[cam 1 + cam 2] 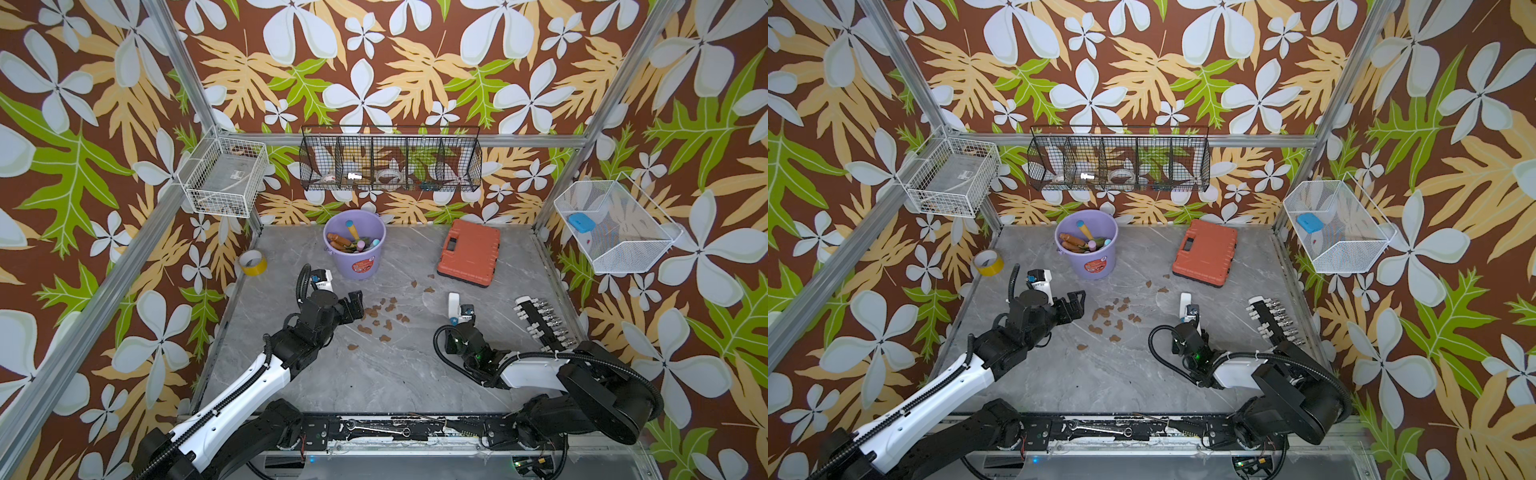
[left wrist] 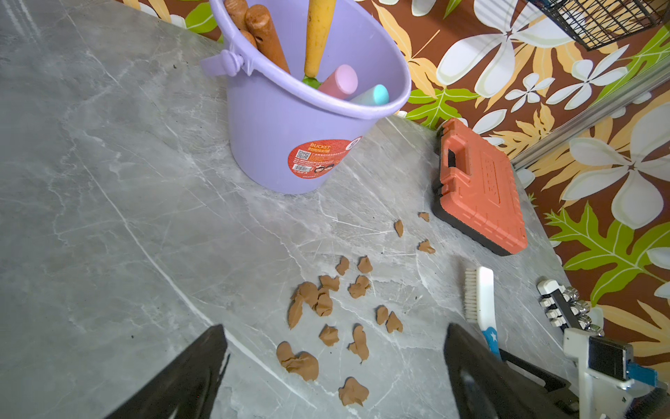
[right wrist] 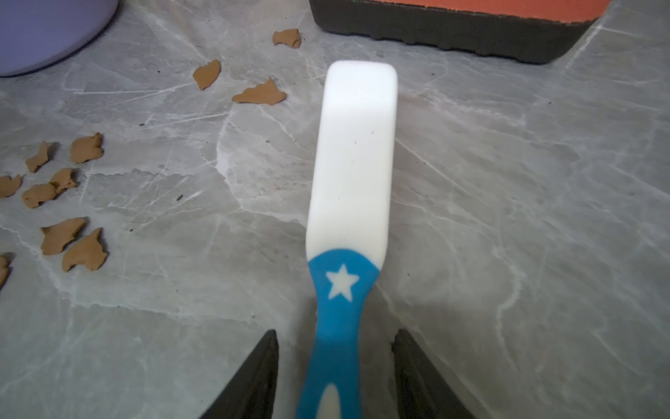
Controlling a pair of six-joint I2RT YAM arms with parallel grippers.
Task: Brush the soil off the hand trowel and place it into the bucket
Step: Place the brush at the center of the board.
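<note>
The lilac bucket (image 1: 341,266) (image 1: 1075,262) (image 2: 275,145) stands upright at the back of the table. Several tool handles stick out of it, and I cannot tell which belongs to the hand trowel; no blade shows. Brown soil (image 1: 384,316) (image 1: 1115,318) (image 2: 308,294) (image 3: 83,250) lies scattered in clumps on the marble between the arms. My left gripper (image 2: 333,326) (image 1: 354,306) hovers open over the clumps, holding nothing. A white and blue brush (image 3: 353,163) (image 1: 454,302) (image 2: 484,301) lies on the table. My right gripper (image 3: 334,332) is open around its blue handle, with a gap on each side.
An orange-red tool case (image 1: 469,253) lies at the back right. A yellow tape roll (image 1: 252,262) sits at the left edge and a socket rail (image 1: 540,320) at the right edge. Wire baskets hang on the walls. A wrench (image 1: 374,428) lies on the front rail.
</note>
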